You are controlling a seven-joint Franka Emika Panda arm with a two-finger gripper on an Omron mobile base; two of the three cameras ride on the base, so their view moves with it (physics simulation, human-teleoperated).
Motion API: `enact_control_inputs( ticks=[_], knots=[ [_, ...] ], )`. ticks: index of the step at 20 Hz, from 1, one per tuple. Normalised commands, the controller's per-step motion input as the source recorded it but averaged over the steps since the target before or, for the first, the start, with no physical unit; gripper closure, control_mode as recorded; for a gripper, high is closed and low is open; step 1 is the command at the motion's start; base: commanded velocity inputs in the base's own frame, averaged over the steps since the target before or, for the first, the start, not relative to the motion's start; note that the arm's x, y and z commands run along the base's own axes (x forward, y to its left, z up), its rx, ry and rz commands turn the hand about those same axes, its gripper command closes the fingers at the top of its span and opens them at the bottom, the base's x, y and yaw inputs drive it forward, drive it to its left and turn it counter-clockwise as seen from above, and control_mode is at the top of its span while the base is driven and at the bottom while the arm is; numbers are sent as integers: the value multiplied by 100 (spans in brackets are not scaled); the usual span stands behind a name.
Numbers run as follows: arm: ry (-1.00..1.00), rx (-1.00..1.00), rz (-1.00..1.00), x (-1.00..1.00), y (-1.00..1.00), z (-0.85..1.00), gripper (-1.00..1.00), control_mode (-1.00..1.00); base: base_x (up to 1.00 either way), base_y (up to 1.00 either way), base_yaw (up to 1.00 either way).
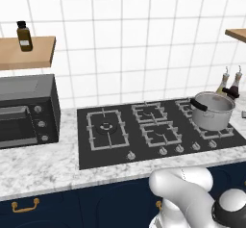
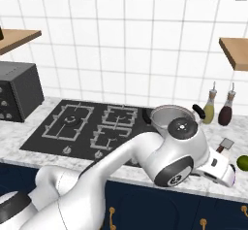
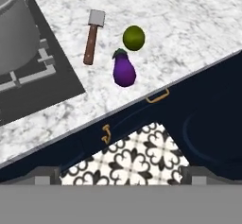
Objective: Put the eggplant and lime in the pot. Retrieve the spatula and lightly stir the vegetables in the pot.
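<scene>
Eggplant lies on the marble counter near its front edge, just beside the lime, which is partly cut off at the right base view's edge. Spatula lies nearby between them and the stove, its blade toward the wall. The pot sits on the stove's right-hand burner, its inside hard to see. Two bottles stand behind it. The gripper's fingertips show near the hand view's bottom edge, wide apart, so its jaws stand open.
</scene>
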Motion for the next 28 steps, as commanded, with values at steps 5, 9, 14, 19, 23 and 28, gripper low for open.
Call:
enact_control_inputs(
  ticks=[5,9,14,19,23,28],
  knots=[
    [-2,0,2,29,-28,-30,-100,-100,0,0,0],
    [0,0,6,39,-48,-18,-100,-100,0,0,0],
    [0,1,7,31,-55,-9,-100,-100,0,0,0],
    [0,0,7,27,-23,-11,-100,-100,0,0,0],
    [0,0,12,24,0,-25,-100,-100,0,0,0],
    [0,0,7,22,0,-35,-100,-100,0,0,0]
  ],
)
